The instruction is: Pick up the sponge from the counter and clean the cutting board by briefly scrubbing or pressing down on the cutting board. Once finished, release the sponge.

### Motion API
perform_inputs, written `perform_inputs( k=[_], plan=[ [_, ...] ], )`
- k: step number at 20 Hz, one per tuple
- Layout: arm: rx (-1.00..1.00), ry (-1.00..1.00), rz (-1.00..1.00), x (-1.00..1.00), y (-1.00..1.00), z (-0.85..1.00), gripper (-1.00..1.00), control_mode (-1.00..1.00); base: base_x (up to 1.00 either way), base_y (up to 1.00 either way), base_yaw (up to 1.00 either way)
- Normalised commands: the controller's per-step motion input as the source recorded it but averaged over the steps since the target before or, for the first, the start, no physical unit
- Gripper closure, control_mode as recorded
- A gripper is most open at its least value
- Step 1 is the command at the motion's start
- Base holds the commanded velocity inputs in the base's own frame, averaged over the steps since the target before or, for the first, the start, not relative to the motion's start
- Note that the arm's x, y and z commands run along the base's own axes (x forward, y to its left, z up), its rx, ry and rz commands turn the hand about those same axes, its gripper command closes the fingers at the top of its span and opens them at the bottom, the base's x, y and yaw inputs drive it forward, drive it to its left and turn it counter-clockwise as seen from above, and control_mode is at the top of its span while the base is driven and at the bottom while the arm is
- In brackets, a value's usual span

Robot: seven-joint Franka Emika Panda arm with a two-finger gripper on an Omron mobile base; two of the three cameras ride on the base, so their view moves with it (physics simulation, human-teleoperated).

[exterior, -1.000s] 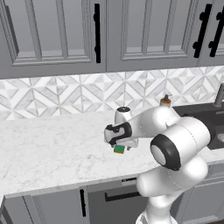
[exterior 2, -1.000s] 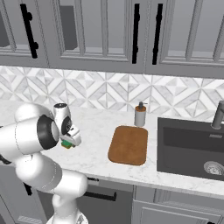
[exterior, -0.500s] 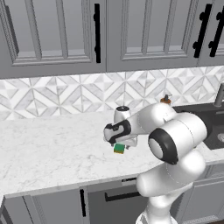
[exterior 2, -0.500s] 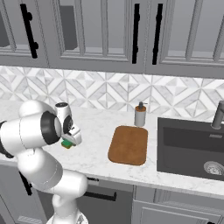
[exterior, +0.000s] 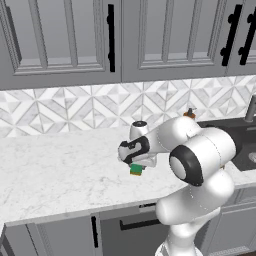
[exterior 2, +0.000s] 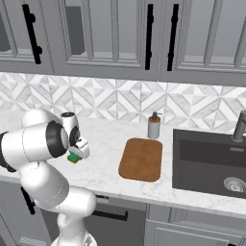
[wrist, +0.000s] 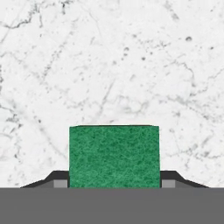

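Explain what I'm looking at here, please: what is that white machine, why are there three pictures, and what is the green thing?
The white machine is a robot arm in a computer-drawn kitchen. Two pictures come from cameras riding behind it, one to its left and one to its right, so they show the same scene from two sides. The third comes from a camera on its hand, looking down along the gripper, its two-finger claw. On the white marble counter lie an orange-brown cutting board, a soap bottle behind it, and a dark sink to the right. The green thing is a sponge, with a yellow underside. The gripper is shut on it, holding it on the bare counter, to the left of the board.
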Motion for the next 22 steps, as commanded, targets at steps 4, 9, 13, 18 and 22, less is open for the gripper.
perform_inputs(
  k=[4,9,13,18,22],
  plan=[
    [0.00,0.00,0.00,0.00,0.00,0.00,1.00,-1.00,0.00,0.00,0.00],
    [0.00,-0.04,0.00,-0.12,-0.06,0.17,1.00,-1.00,0.00,0.00,0.00],
    [0.00,-0.04,0.00,-0.08,-0.09,0.50,1.00,-1.00,0.00,0.00,0.00],
    [0.00,0.02,-0.07,-0.02,-0.47,0.35,1.00,-1.00,0.00,0.00,0.00],
    [0.00,0.10,-0.15,0.00,-0.85,0.08,1.00,-1.00,0.00,0.00,0.00]
  ],
)
